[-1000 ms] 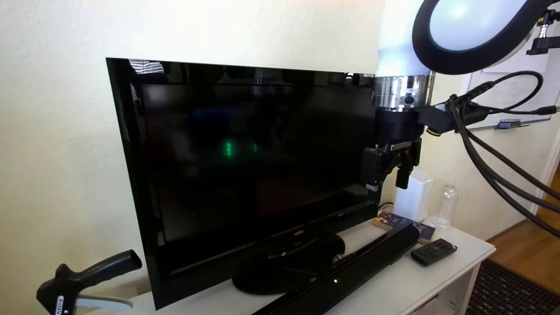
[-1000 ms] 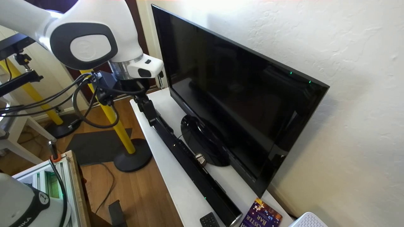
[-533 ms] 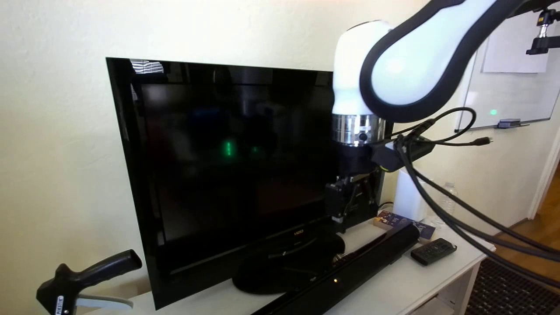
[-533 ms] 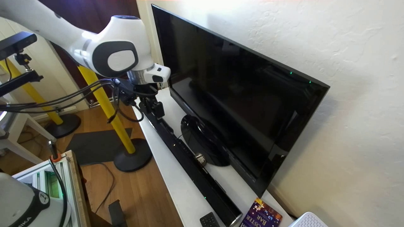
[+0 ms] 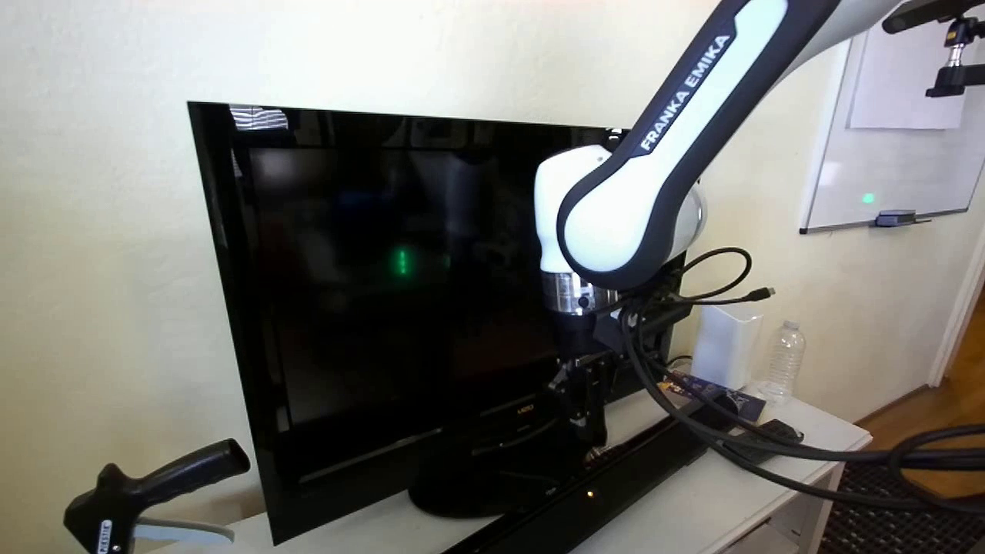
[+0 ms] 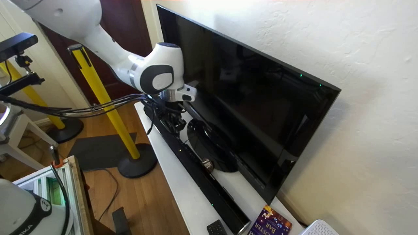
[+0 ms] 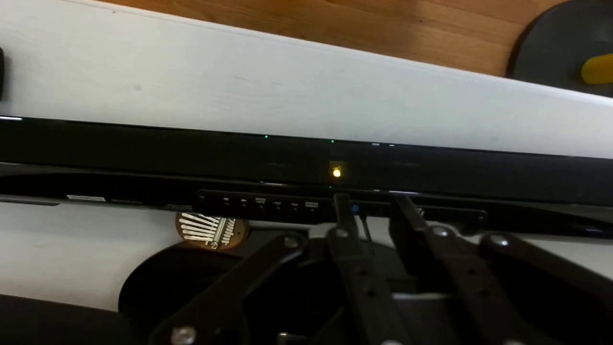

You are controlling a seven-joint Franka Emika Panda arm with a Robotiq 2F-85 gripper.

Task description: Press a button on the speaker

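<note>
The speaker [image 7: 182,149] is a long black bar lying across the wrist view, with a small yellow light on its front. Along its rear edge runs a button panel [image 7: 268,203] with a row of tiny labelled buttons and a small blue light. My gripper [image 7: 372,195] hangs pointing down over that panel, its fingers apart with a narrow gap and nothing held. The left fingertip stands just left of the blue light, covering part of the panel; whether it touches cannot be told. In both exterior views the gripper [image 5: 589,435] is low above the speaker [image 6: 199,178], in front of the TV.
The TV [image 5: 431,308] rises close behind the speaker. A small thumb piano [image 7: 211,231] lies by the TV's base. At one end are a remote [image 6: 216,227], a book [image 6: 272,222], a white device [image 5: 723,346] and a plastic bottle [image 5: 785,362]. Loose cables [image 5: 692,423] trail from the wrist.
The arm has come down and along the speaker towards its middle, leftward in an exterior view. The fingers have drawn closer together from a wide spread.
</note>
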